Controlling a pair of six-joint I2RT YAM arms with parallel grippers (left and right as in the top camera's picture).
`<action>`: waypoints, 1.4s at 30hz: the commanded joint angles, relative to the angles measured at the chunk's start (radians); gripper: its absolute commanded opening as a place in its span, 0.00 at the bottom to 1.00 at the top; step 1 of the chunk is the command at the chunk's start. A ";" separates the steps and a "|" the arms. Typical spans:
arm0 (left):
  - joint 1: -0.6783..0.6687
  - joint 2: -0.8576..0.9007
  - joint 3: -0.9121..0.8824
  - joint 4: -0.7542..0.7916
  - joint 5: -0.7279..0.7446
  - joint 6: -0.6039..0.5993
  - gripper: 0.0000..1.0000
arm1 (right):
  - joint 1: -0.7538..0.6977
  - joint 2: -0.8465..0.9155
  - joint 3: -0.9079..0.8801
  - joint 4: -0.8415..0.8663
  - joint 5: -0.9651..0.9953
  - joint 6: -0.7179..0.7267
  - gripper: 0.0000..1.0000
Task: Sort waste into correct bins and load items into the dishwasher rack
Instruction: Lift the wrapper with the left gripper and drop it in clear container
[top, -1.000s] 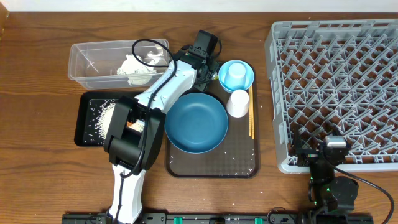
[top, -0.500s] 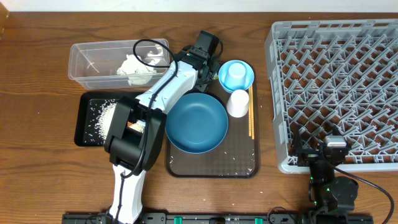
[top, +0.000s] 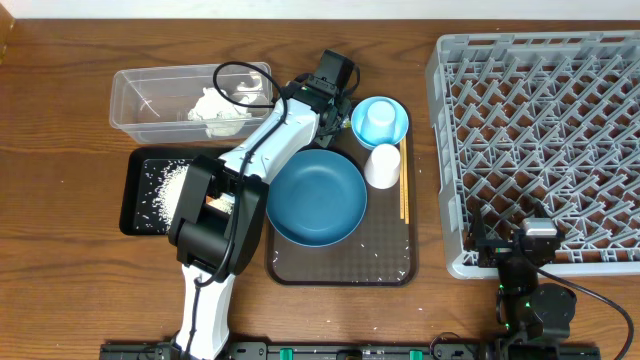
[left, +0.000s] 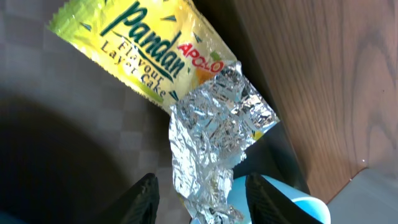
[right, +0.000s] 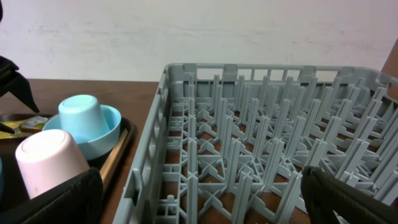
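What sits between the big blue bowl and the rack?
The white cup and chopsticks on the brown tray, then a strip of bare table, seen overhead.

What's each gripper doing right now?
Left gripper: open, astride the wrapper, no grip yet.
Right gripper: open, empty.
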 joint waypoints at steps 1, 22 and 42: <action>-0.005 0.018 -0.019 -0.006 -0.055 0.039 0.46 | 0.000 -0.005 -0.003 -0.002 0.006 0.017 0.99; -0.035 0.018 -0.019 -0.006 -0.033 0.034 0.47 | 0.000 -0.005 -0.003 -0.002 0.006 0.018 0.99; -0.032 0.059 -0.019 0.015 -0.057 -0.010 0.27 | 0.000 -0.005 -0.003 -0.002 0.006 0.017 0.99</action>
